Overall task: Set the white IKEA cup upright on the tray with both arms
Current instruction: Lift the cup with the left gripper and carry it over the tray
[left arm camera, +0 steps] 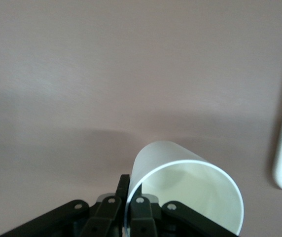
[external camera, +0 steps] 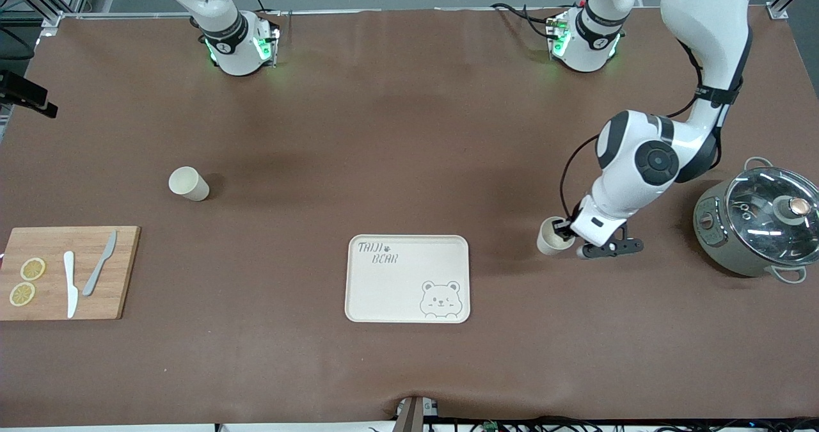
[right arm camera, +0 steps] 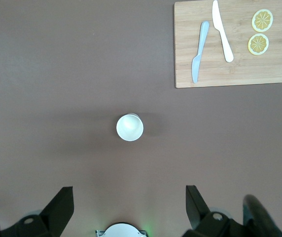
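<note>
The worktop (external camera: pixel 409 131) lay bare across its middle and along the edge nearest the front camera. The cooking pot (external camera: pixel 758 221) sat lidded at the left arm's end. The cutting board (external camera: pixel 64 272) held two knives and two lemon slices. The tray (external camera: pixel 407 278) carried nothing. The left claw (external camera: pixel 563 230) was closed on the rim of a tilted cup (external camera: pixel 550 237) beside the tray. The right claw (right arm camera: pixel 128 207) hung open, waiting above a second, upright cup (external camera: pixel 188 183).

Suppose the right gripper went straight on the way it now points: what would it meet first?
Probably the upright cup: the open right gripper points down over the table, with that cup nearly in line below.
</note>
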Tool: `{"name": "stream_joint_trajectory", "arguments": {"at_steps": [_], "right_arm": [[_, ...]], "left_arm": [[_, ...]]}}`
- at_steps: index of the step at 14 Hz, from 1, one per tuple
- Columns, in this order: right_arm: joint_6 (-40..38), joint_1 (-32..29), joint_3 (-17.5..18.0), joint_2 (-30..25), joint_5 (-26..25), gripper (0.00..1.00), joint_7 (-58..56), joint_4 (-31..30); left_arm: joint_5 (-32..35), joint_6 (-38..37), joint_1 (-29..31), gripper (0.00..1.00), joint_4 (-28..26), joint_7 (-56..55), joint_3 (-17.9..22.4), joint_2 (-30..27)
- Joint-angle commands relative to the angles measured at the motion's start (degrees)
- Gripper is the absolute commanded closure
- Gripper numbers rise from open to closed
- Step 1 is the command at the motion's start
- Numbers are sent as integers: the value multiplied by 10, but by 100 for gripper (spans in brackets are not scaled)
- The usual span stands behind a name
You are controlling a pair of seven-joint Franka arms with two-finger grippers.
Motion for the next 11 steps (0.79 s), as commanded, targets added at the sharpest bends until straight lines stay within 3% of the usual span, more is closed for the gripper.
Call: {"name": "stream_joint_trajectory", "arguments": {"at_steps": [1, 6, 11], "right_arm": [[-3, -11, 7, -5, 5, 0, 4, -1], [-3, -11, 7, -5, 5, 0, 4, -1], [-4, -11, 7, -5, 5, 0, 4, -1]], "left_arm": [[7, -55, -48, 100, 81, -69, 1, 39], [7, -61, -126, 100, 223, -193, 1, 140], [6, -61, -169, 100, 310, -226, 5, 208]]}}
